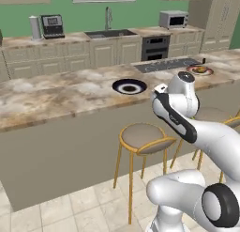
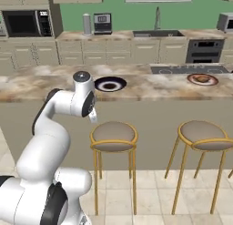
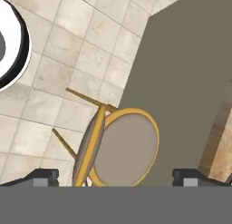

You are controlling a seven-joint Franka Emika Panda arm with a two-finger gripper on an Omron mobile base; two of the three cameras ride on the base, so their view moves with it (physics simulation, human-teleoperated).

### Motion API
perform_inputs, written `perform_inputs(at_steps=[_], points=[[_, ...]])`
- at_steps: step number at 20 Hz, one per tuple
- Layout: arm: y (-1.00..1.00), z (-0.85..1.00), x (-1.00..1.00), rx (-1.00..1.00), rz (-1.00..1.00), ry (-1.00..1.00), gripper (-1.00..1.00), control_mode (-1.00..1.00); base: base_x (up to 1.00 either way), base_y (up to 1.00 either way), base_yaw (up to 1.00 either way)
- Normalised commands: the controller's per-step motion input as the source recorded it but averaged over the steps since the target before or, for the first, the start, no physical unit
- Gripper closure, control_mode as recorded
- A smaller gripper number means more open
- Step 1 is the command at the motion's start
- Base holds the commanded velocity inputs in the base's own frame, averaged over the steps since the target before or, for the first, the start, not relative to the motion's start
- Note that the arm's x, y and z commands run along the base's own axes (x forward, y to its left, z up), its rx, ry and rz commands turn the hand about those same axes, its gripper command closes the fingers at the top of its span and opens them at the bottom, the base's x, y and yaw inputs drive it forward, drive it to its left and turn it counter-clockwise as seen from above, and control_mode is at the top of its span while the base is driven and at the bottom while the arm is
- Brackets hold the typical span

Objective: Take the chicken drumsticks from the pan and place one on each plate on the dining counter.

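Observation:
The dining counter (image 1: 56,97) (image 2: 150,89) runs across in front of me. On it lies an empty navy-and-white-rimmed plate (image 1: 129,87) (image 2: 109,84). Further right, a reddish-pink-rimmed plate (image 1: 189,70) (image 2: 190,79) holds one golden-brown chicken drumstick (image 1: 200,69) (image 2: 201,78). I cannot make out the pan. My gripper (image 2: 93,115) (image 3: 115,180) hangs on the near side of the counter, above its top, pointing down at a stool (image 3: 124,148). Its dark fingertips (image 3: 45,177) stand far apart: open, with nothing between them.
Round stools with yellow legs (image 1: 143,137) (image 2: 113,132) (image 2: 202,133) stand against the counter's grey-brown side wall (image 3: 186,82). A grey cooktop (image 1: 164,64) (image 2: 189,69) lies on the far part of the counter. Sink, oven and microwave line the far wall. The floor is tiled.

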Motion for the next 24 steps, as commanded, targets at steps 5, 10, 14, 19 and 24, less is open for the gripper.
perform_inputs(at_steps=[5, 10, 14, 19, 24], points=[[0.00, 0.00, 0.00, 0.00, 0.00, 0.00, -1.00, 1.00, 0.00, 1.00, -0.07], [0.00, 0.00, 0.00, 0.00, 0.00, 0.00, -1.00, 1.00, 0.00, 1.00, -0.14], [0.00, 0.00, 0.00, 0.00, 0.00, 0.00, -1.00, 1.00, 0.19, 1.00, -0.23], [0.00, 0.00, 0.00, 0.00, 0.00, 0.00, -1.00, 1.00, 0.45, 1.00, -0.35], [0.00, 0.00, 0.00, 0.00, 0.00, 0.00, -1.00, 1.00, 0.38, 1.00, -0.33]])
